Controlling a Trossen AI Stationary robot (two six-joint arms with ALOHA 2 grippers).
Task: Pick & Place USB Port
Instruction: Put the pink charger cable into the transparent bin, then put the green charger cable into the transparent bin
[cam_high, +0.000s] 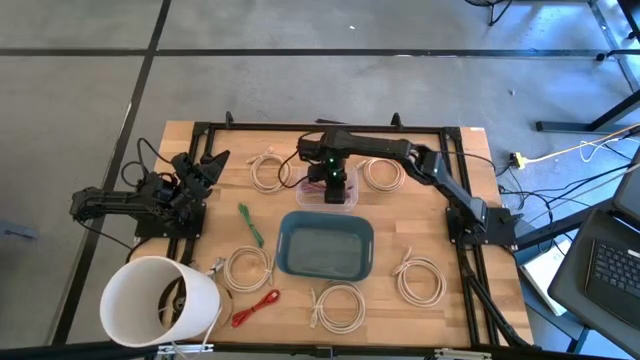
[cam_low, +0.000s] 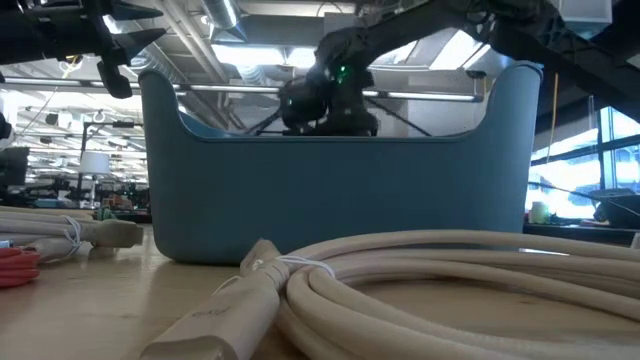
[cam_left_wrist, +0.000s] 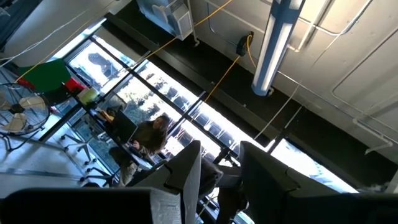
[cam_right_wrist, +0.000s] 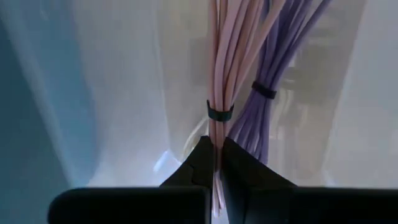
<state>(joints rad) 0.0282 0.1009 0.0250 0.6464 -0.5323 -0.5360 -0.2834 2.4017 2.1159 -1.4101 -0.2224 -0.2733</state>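
Observation:
A clear box (cam_high: 349, 197) stands just beyond the blue bin (cam_high: 327, 245) at mid-table. My right gripper (cam_high: 333, 183) points steeply down over the box, shut on a pink cable bundle (cam_right_wrist: 222, 68) bound by a dark tie. A purple bundle (cam_right_wrist: 264, 118), also tied, lies close beside the pink one. In the low view the right gripper (cam_low: 330, 100) shows behind the bin's wall. My left gripper (cam_high: 205, 165) waits at the table's left edge, raised, open and holding nothing. My right gripper pinches a few pink strands at the bundle's end (cam_right_wrist: 217, 152) between its two fingers (cam_right_wrist: 199, 165), just short of the dark tie. The fingers come from above, pointing steeply down, in line with the strands. The bundle reaches away below the fingers along the box's clear wall.
White cable coils lie around the bin: (cam_high: 268, 170), (cam_high: 383, 173), (cam_high: 248, 267), (cam_high: 338, 305), (cam_high: 421, 278). A green cable (cam_high: 250, 223) and a red cable (cam_high: 255, 305) lie left of the bin. A white bucket (cam_high: 160, 300) stands at the near left corner.

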